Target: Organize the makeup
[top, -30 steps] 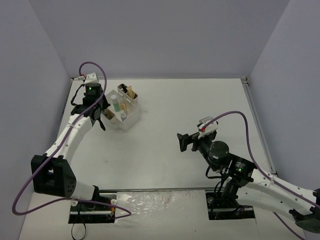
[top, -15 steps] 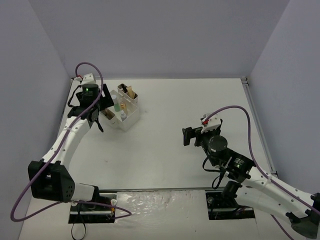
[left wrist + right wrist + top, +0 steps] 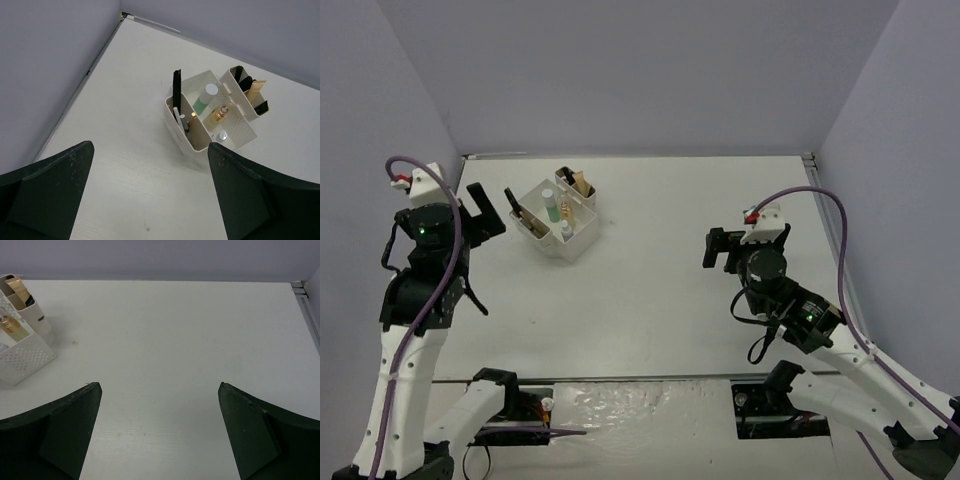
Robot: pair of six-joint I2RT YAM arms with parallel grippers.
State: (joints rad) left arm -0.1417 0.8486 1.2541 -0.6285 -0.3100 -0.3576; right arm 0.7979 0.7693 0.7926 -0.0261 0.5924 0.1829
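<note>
The makeup stands sorted in the white compartmented box (image 3: 577, 243), at the table's far left. In the left wrist view the box (image 3: 174, 123) holds a tall black stick (image 3: 176, 86) in its nearest slot. Behind that are a pale green bottle (image 3: 204, 100), a gold bottle (image 3: 219, 113) and a silver-capped bottle (image 3: 220, 136). A tan stick (image 3: 255, 89) and black sticks (image 3: 243, 80) fill the far slot. My left gripper (image 3: 482, 224) (image 3: 150, 150) is open and empty, well back from the box. My right gripper (image 3: 722, 250) (image 3: 160, 386) hangs open over bare table, the box (image 3: 27, 357) at its far left.
Grey walls close off the table at the back and both sides. A metal rail (image 3: 835, 250) runs along the right edge. The box sits close to the back left corner (image 3: 122, 15).
My left gripper has opened and drawn back left and toward the near edge, away from the box; the black stick stays standing in it. The right arm has shifted slightly right.
</note>
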